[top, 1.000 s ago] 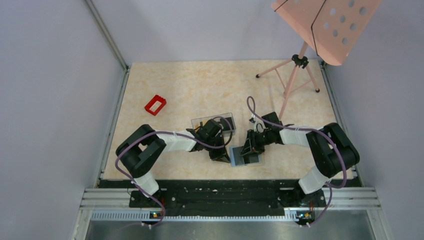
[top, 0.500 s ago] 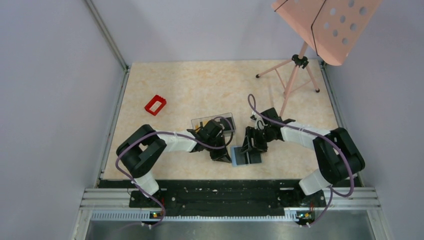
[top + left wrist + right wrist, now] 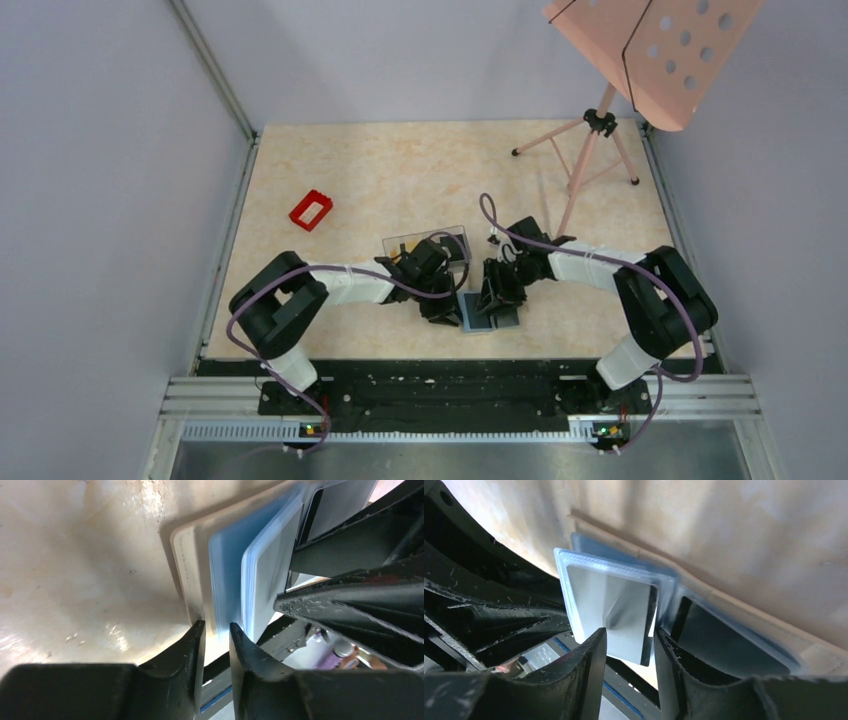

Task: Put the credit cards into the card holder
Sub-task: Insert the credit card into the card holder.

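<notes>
The card holder (image 3: 480, 314) lies open near the table's front edge, with its tan cover (image 3: 181, 555), blue lining (image 3: 227, 565) and clear sleeves (image 3: 270, 570) showing. My left gripper (image 3: 444, 306) (image 3: 216, 630) is at its left edge, jaws a narrow gap apart, with the lining's edge just at the tips. My right gripper (image 3: 494, 296) (image 3: 630, 640) is over the holder, open. Between its fingers hangs the corner of a black card (image 3: 616, 612) that sticks out of a clear sleeve. Another dark card (image 3: 724, 640) sits in a pocket of the lining.
A clear plastic box (image 3: 425, 243) lies just behind the left gripper. A small red frame (image 3: 311, 209) is at the far left. A pink perforated stand on a tripod (image 3: 590, 140) occupies the back right. The table's front rail (image 3: 460, 385) is close in front of the holder.
The right gripper has moved only slightly over the holder, and its jaws widened. The left jaws, shut before, now stand slightly apart.
</notes>
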Motion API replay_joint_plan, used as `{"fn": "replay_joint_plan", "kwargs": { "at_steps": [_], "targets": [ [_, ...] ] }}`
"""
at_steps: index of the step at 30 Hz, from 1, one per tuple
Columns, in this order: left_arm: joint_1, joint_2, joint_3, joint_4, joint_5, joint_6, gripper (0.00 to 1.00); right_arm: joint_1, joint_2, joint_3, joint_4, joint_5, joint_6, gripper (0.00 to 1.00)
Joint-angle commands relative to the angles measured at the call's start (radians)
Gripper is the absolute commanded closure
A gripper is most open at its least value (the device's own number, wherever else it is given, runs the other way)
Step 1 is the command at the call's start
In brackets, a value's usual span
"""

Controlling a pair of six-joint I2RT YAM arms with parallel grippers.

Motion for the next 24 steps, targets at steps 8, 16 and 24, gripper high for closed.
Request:
{"fn": "replay_joint_plan", "kwargs": {
  "at_steps": [8, 16, 24],
  "targets": [
    [-0.012, -0.215, -0.013, -0.050, -0.175, 0.021, 0.58, 0.031, -0.124, 0.067, -0.083, 0.046, -0.043, 0.52],
    [-0.005, -0.108, -0.052, 0.206, -0.012, -0.067, 0.56, 0.031, -0.049, 0.028, -0.030, 0.037, -0.043, 0.77],
    [-0.005, -0.041, -0.017, 0.137, -0.036, -0.027, 0.56, 0.029, 0.007, 0.016, -0.005, 0.034, -0.038, 0.94]
  ]
}}
